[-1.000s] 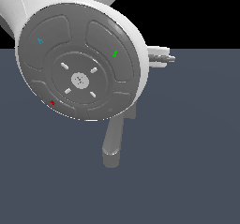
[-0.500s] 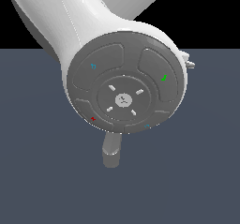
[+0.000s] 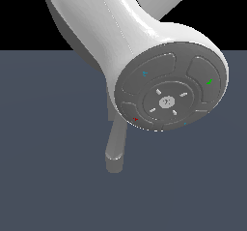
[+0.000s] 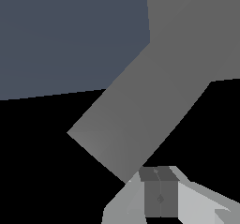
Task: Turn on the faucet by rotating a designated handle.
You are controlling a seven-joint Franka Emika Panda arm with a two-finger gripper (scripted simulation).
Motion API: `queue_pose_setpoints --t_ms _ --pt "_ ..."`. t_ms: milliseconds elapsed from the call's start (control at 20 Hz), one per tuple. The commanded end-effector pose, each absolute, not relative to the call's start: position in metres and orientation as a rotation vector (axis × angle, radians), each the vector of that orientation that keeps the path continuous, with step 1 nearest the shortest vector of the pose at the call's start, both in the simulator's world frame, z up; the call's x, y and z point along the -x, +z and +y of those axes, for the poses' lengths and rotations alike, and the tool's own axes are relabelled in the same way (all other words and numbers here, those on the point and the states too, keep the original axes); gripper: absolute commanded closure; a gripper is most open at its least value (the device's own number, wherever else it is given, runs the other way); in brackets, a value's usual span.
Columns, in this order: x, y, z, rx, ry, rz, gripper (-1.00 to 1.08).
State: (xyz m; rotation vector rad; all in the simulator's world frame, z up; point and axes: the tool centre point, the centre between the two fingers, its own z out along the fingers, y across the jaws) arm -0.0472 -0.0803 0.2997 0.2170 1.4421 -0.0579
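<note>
In the exterior view a strip of the faucet's grey base shows, and its thick rounded spout (image 3: 116,148), pointing toward the camera below my arm. The arm's round grey end cap (image 3: 169,97) hides my gripper. In the wrist view a flat grey bar (image 4: 140,106), which looks like the handle, runs diagonally and very close, widening into a broader grey part (image 4: 197,26). My gripper (image 4: 159,190) sits right at the bar's free end, its two dark pads (image 4: 151,195) pressed together and holding nothing. I cannot tell whether they touch the bar.
A flat dark blue-grey floor (image 3: 48,152) lies around the faucet, also seen in the wrist view (image 4: 56,35). My white arm link (image 3: 101,27) fills the upper middle of the exterior view.
My arm's end cap has swung toward the exterior view's right and a little lower. It now covers the small piece that showed beside it one second ago.
</note>
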Motion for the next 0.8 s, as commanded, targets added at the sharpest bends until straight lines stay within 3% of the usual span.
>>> queue_pose_setpoints --t_ms 0,750 --pt "0.046 0.290 -0.075 -0.147 -0.045 1.491 1.08" --pt "0.047 0.247 -0.104 -0.098 -0.057 1.550 1.08"
